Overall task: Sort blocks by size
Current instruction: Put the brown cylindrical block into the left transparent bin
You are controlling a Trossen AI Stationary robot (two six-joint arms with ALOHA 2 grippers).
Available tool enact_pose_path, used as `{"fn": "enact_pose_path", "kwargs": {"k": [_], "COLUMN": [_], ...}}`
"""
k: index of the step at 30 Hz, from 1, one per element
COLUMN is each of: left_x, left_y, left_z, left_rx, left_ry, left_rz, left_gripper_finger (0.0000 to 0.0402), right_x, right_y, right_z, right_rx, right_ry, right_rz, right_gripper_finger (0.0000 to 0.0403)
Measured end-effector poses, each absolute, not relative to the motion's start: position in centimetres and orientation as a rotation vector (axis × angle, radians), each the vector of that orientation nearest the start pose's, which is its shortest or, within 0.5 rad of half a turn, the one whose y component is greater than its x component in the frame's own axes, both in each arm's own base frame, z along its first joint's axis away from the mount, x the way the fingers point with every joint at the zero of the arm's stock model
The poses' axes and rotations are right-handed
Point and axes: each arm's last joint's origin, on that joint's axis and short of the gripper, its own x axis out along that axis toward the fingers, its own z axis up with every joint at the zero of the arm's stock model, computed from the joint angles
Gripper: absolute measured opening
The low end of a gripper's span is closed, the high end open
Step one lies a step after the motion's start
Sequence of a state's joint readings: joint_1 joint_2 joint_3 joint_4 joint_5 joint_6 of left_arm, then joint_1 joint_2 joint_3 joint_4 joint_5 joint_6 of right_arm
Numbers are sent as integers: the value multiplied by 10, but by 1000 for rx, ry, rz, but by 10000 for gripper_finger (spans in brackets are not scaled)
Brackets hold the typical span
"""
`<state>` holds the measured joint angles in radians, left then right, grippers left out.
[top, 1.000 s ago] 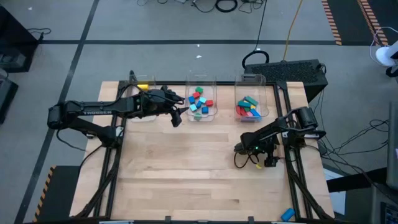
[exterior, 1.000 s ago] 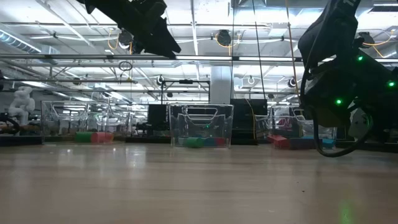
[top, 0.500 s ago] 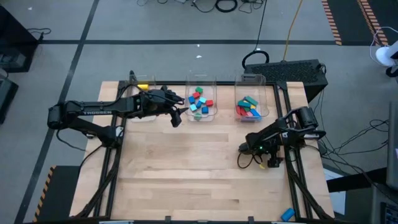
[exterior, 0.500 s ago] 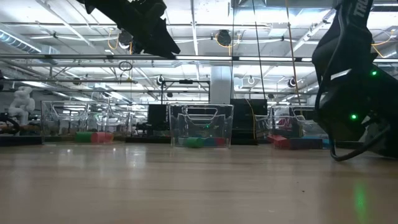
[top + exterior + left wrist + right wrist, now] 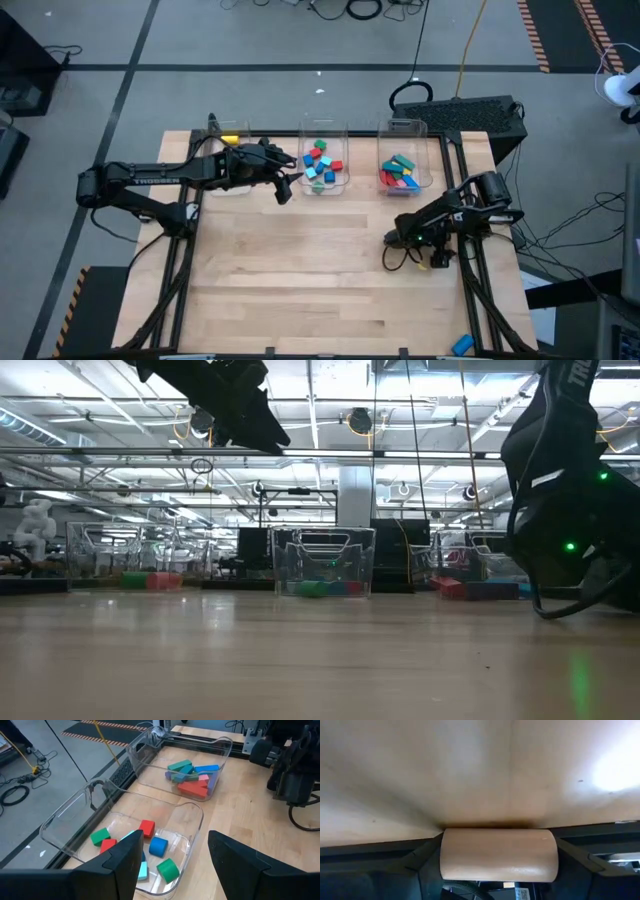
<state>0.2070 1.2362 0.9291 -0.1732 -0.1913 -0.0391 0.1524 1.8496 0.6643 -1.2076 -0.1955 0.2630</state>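
Wood cylinder [image 5: 498,855] fills right pincer [image 5: 498,870], seemingly gripped, fingertips hidden

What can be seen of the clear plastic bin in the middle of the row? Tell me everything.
The clear plastic bin in the middle of the row is a transparent, open-topped tub with rounded corners and a handle cut-out at one end. It stands upright on the wooden table at its far edge, apart from its neighbours. Small red, green and blue blocks, cubes and short cylinders, lie loose inside. The left gripper hovers beside it, jaws open and empty.
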Motion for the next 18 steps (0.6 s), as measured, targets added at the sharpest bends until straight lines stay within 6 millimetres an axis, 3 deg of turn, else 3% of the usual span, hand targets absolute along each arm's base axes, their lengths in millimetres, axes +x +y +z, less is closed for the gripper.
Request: {"fn": "enact_pose_path", "kwargs": {"k": [4,8,18], "left_x": [263,264,269], "left_y": [61,60,42], "left_z": [292,292,296], "left_rx": [-41,14,192], "left_ry": [476,483,466], "left_rz": [400,394,400], "left_gripper_finger": [226,226,226], "right_x": [175,192,233], "right_y": [32,35,33], "right_z": [94,114,190], "right_rx": [187,218,441], "right_ry": [2347,2181,1343], "right_rz": [-182,-172,-81], "right_gripper_finger": [262,262,262]}}
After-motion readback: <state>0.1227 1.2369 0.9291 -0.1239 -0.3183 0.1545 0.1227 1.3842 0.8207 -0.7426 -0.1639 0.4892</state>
